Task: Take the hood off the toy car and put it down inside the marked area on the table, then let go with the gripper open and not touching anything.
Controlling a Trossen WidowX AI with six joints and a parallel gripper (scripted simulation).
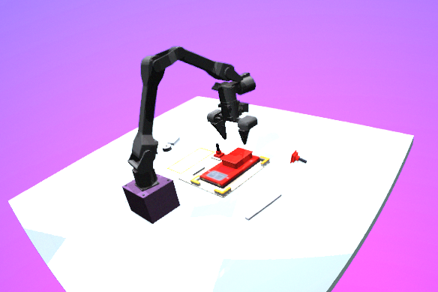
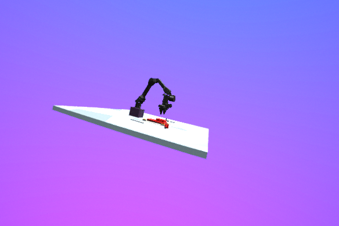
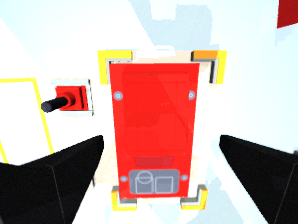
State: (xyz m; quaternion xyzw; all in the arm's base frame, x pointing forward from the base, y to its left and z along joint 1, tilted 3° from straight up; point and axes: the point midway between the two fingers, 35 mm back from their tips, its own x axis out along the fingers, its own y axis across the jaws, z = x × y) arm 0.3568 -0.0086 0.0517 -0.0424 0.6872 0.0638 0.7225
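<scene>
The red toy car [image 1: 229, 173] [image 2: 152, 120] [image 3: 119, 135] lies between yellow corner brackets. A raised red block, apparently the hood [image 1: 238, 156] [image 3: 155, 110], sits on top of it; its outline is faint in the wrist view. The marked area, a thin yellow rectangle [image 1: 201, 148] [image 3: 20, 80], lies on the table beside the car, with nothing seen inside it. My gripper [image 1: 235, 141] [image 2: 162, 114] [image 3: 162, 140] is open and empty. It points down above the car, its fingertips higher than the block. In the wrist view the fingers stand on either side of the car.
A red piece with an upright black handle [image 1: 218, 154] [image 3: 70, 98] stands between car and marked area. Another red piece with a black rod [image 1: 295, 157] [image 2: 166, 126] lies on the far side. A grey bar [image 1: 264, 207] and a small round thing [image 1: 166, 147] lie on the table.
</scene>
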